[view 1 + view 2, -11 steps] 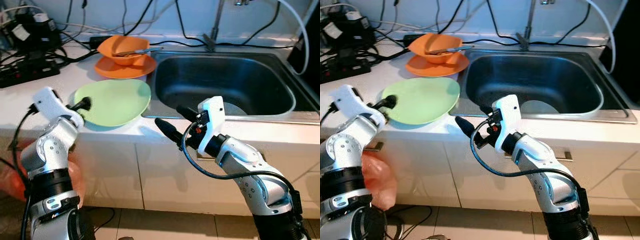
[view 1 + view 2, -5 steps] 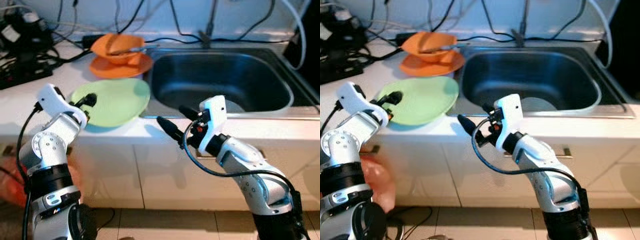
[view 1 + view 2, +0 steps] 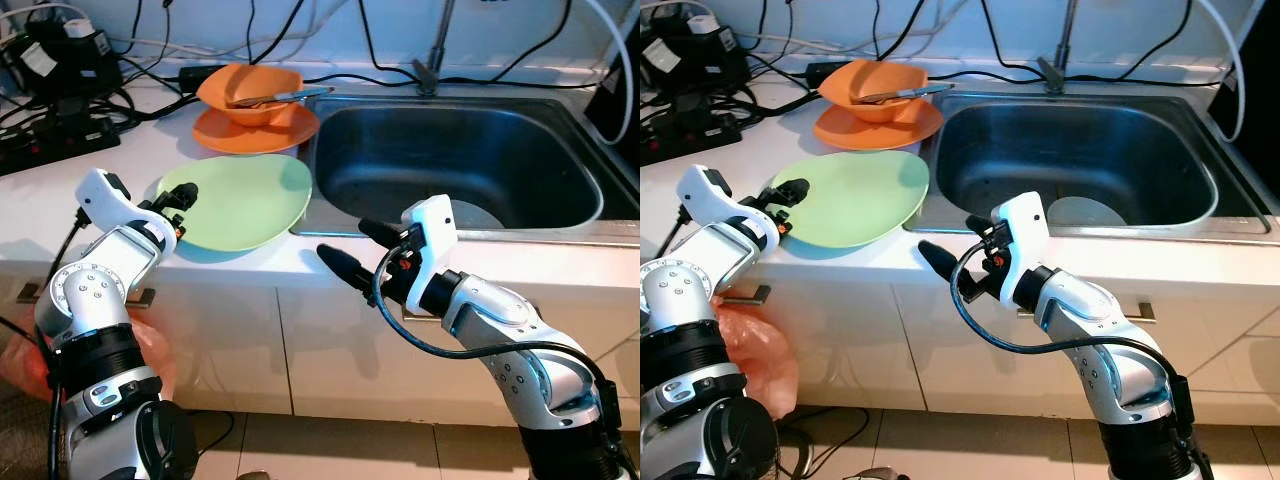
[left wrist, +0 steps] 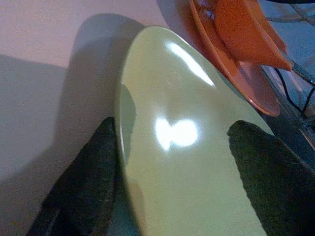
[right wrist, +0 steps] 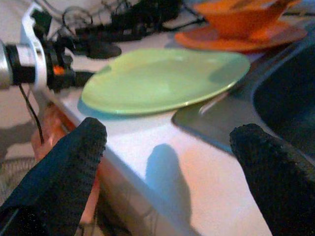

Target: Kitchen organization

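Green plate (image 3: 240,200) lying on counter (image 3: 60,200) beside sink (image 3: 460,150) | left gripper (image 3: 178,208) straddling its rim, jaws wide | right gripper (image 3: 350,248) hovering, jaws wide | next: closing on rim, likely.

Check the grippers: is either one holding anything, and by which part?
Nothing is held. The left gripper is open, its fingers straddling the green plate's near rim without closing. The right gripper hangs open before the counter edge.
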Controlling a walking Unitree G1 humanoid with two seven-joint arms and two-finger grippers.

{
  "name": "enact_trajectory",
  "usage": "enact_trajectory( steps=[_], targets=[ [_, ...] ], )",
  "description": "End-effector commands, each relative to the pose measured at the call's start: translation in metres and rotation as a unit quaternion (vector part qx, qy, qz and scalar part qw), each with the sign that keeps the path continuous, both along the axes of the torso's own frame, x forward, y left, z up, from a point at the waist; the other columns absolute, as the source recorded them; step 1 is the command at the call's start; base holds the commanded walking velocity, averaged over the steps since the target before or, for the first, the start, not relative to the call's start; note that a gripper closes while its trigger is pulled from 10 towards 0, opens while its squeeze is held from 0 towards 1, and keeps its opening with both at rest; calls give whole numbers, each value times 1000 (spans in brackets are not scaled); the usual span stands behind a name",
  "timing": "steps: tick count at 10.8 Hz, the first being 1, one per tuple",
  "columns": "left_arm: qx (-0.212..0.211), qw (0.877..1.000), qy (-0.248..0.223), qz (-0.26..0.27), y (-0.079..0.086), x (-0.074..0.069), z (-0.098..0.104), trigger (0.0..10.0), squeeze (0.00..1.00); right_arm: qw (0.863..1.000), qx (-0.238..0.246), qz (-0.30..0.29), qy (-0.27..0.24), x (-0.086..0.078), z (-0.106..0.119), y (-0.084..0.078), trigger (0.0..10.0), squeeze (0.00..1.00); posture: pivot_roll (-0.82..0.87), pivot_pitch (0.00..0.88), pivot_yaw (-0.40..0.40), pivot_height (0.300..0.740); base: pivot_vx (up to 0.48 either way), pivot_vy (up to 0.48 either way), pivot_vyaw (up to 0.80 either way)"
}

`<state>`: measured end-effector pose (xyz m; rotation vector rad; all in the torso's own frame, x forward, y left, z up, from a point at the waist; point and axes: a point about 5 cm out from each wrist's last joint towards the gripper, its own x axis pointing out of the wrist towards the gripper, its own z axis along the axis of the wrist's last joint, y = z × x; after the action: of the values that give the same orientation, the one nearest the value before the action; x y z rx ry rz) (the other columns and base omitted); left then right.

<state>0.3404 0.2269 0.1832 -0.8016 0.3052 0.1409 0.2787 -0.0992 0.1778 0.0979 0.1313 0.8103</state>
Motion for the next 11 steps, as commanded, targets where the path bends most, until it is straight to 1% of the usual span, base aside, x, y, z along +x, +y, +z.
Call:
enact_trajectory(
  steps=[1,3,5,7,9,11],
  targets=[
    [-18,998,53,-17,-8,-3,-21,0,0,1000,-20,-1,4,0,0,1,10000,0,113,72,28,740,0,0,0],
    [-28,998,49,-22,-9,-3,-20,0,0,999,-35,1,17,0,-5,1,10000,0,115,73,29,740,0,0,0],
    [-31,998,46,-26,-11,-4,-19,0,0,999,-37,0,20,0,-5,1,10000,0,115,75,31,740,0,0,0],
    [-36,997,46,-47,-17,-5,-20,0,0,999,-38,-1,21,0,-6,1,10000,0,114,77,30,740,0,0,0],
    [-51,996,40,-59,-21,-6,-19,0,0,999,-40,-1,23,-1,-8,2,10000,0,115,78,30,740,0,0,0],
    [-43,996,39,-66,-20,-11,-19,0,0,999,-42,0,25,-2,-10,1,10000,0,117,77,31,740,0,0,0]
  ],
)
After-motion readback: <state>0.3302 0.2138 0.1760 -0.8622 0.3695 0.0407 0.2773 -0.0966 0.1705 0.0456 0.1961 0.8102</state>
